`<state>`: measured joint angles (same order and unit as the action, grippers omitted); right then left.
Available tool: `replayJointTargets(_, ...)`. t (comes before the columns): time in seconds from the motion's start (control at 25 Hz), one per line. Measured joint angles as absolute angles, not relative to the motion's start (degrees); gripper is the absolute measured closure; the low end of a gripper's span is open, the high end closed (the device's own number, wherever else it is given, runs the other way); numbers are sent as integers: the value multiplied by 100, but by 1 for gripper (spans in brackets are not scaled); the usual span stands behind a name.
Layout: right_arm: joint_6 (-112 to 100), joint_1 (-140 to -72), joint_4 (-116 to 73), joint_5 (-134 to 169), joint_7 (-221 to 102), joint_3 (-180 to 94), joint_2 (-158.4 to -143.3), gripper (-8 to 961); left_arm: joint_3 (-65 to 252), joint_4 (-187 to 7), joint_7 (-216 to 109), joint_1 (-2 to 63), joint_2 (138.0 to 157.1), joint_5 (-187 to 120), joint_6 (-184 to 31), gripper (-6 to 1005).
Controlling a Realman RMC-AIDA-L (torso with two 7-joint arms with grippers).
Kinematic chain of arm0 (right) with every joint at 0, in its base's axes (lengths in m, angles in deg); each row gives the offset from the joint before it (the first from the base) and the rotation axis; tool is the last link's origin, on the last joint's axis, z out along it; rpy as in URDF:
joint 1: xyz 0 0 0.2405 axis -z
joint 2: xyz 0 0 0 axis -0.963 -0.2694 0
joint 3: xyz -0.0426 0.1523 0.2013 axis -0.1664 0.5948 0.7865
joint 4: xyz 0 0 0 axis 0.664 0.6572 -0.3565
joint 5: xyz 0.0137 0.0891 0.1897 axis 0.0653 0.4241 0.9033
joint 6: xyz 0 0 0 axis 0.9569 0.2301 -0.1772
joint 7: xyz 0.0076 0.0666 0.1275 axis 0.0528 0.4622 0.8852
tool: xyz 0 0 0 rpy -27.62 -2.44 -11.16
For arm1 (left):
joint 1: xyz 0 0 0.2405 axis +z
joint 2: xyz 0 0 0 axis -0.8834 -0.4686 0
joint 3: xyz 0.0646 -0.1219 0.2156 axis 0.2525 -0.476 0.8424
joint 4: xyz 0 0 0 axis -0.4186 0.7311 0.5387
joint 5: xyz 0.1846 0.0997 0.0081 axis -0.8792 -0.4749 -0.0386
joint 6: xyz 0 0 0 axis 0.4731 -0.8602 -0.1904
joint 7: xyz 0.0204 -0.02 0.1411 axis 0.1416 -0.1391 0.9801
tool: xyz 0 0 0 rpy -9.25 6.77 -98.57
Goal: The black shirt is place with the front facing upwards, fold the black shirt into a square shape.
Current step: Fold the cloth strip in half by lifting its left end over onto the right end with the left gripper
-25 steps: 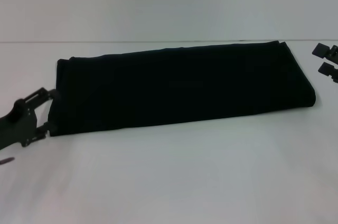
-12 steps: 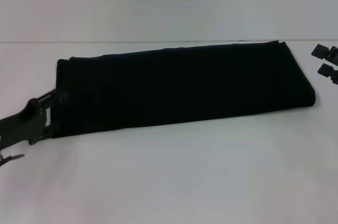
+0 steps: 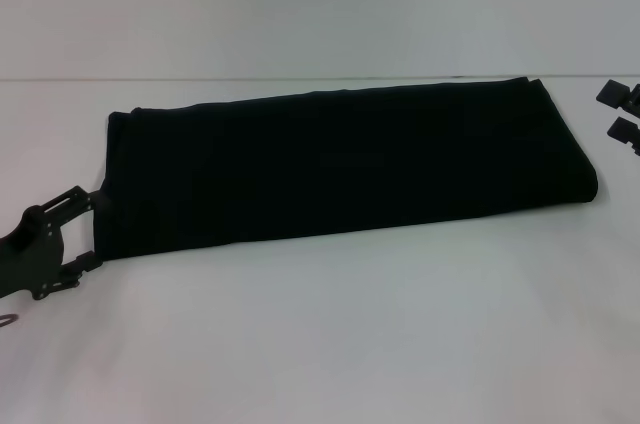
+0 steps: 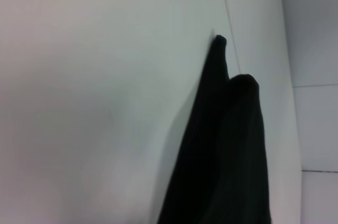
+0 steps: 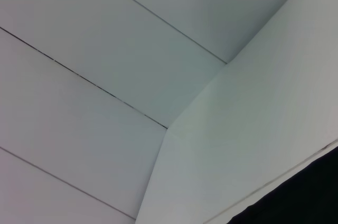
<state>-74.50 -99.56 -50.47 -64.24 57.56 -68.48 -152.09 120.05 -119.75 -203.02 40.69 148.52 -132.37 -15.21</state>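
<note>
Soft, limp and light, the black cloth shirt (image 3: 340, 164), lying as a long plain folded band across the white table (image 3: 330, 334), is best pinched at its left end corners, where the left tool (image 3: 88, 229) spreads wide, the right tool (image 3: 622, 114) waiting wide apart beyond its other end.

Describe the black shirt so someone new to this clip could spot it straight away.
On the white table, a long dark band runs from near the left tool toward the right tool at the far right edge. That band is the black shirt, folded into a narrow strip. It is soft, matte cloth and far larger than either hard black tool beside it.
</note>
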Motion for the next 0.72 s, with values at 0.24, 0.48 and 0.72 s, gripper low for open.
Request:
replayJointTargets(0.24,-7441,-9976,-5047,-6434,5754,-6848,-15213,10,12003,-11955,-20388,4068,14858,-13289,-1633,68)
replayJointTargets(0.48,-7435,-9965,-5047,-6408,5738,-6848,-15221,10,12014,-11934,-20411,4038,14851,-13308,-1762,70)
replayJointTargets(0.72,-7429,-9968,-5047,-6406,5735,-6832,-15222,10,12071,-11871,-20419,3934,14855,-13339,-1894,73)
